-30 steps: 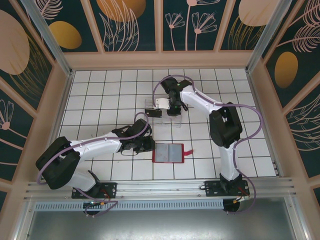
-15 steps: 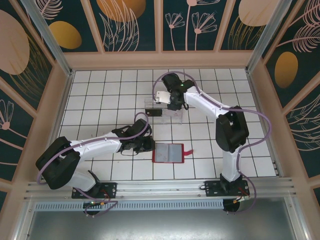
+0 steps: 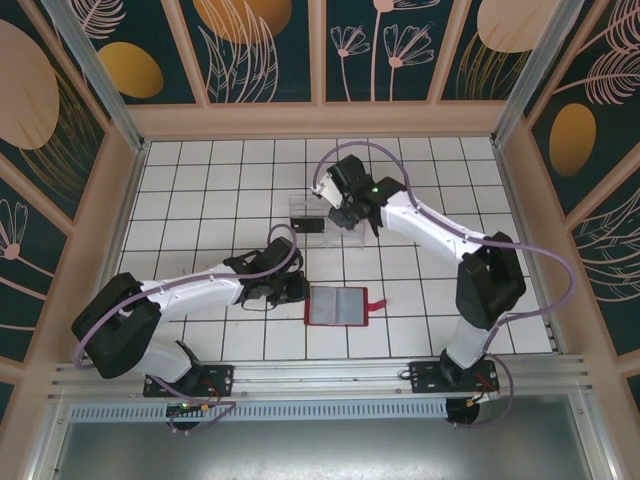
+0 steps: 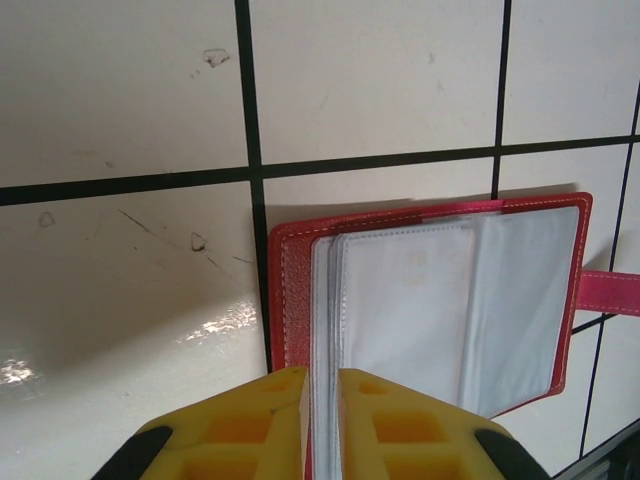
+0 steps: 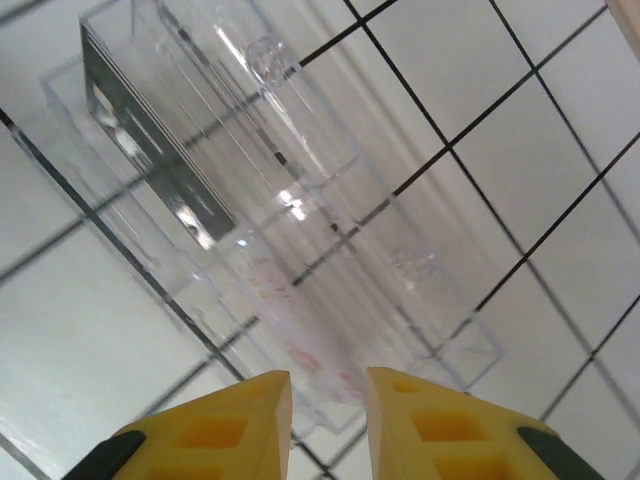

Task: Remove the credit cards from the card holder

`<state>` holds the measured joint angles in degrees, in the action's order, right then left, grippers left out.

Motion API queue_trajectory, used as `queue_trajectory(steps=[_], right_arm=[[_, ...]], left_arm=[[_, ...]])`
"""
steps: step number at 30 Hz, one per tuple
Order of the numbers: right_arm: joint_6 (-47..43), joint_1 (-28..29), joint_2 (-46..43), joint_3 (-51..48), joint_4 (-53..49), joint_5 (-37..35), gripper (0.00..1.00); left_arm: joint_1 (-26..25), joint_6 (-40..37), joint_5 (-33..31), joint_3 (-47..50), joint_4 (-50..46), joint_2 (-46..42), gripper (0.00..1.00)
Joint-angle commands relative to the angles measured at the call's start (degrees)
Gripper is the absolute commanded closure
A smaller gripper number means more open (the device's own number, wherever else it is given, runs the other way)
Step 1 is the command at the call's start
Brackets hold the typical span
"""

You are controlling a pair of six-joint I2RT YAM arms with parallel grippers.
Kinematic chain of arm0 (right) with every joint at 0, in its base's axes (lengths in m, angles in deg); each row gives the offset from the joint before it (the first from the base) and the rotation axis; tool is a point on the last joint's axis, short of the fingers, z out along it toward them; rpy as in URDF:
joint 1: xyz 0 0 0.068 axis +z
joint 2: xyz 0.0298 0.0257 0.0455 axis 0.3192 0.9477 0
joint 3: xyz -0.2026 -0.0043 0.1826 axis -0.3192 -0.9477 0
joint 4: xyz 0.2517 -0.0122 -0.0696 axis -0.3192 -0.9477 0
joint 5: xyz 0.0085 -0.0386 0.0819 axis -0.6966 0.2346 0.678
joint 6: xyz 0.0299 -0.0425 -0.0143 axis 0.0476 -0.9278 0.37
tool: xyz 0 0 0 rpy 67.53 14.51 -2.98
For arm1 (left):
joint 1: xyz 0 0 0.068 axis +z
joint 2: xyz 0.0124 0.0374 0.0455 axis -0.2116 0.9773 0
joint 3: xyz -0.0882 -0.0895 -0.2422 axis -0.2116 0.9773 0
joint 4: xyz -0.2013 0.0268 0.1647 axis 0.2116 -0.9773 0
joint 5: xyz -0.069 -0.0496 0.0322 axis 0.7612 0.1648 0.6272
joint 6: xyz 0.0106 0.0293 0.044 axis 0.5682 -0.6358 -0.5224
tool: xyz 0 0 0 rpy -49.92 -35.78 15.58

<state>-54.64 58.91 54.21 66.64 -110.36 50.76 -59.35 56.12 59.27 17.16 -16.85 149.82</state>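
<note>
1. The card holder (image 4: 430, 300) lies open and flat on the table (image 3: 200, 190), close to the near edge and about midway along it. Its red tab points toward the right edge.
2. The left gripper (image 4: 322, 388) is closed on the holder's left side, its yellow fingers pinching the clear sleeves there, which pins the holder in place.
3. The clear ridged tray (image 5: 420, 290) sits further in, toward the middle of the table and well apart from the holder.
4. A dark card (image 5: 150, 165) stands on edge in a slot at one end of the tray. A pale card (image 5: 300, 345) with faint reddish print rests in the tray, just beyond the right fingertips.
5. The right gripper (image 5: 328, 385) hovers over the tray with its jaws slightly apart and nothing clamped between them.
6. Progress looks well advanced, with two credit cards out and parked in the tray.
7. The sleeves facing the left wrist camera look pale and mostly empty. Whether a card remains behind them cannot be told, so one more check of the pockets seems due.
</note>
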Motion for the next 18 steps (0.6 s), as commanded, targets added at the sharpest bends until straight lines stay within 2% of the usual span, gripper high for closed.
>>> queue_trajectory(steps=[1, 4, 8, 11, 14, 18], right_arm=[[17.0, 2.6, -5.1, -6.6, 6.9, 0.9, 0.75], [29.7, 4.4, -8.1, -12.9, 10.0, 2.5, 0.78], [42.6, 6.8, -8.1, -16.3, 7.5, 7.7, 0.79], [46.1, 8.7, -5.9, -16.1, 2.8, 10.8, 0.78], [48.4, 11.1, -4.5, -16.7, 0.3, 10.0, 0.77], [50.5, 14.6, -3.0, -17.4, -0.6, 8.4, 0.71]], left_arm=[[0.8, -1.4, -1.3, -0.2, 0.8, 0.4, 0.84], [2.3, -1.4, -1.0, 1.6, 1.8, -0.4, 0.84], [4.0, -1.3, -1.1, 3.6, 2.5, -1.8, 0.84], [4.9, -1.4, -1.0, 4.5, 3.2, -2.4, 0.84], [5.5, -1.2, -1.1, 5.9, 4.0, -3.0, 0.84], [5.9, -0.7, -1.3, 7.1, 5.1, -3.8, 0.84]])
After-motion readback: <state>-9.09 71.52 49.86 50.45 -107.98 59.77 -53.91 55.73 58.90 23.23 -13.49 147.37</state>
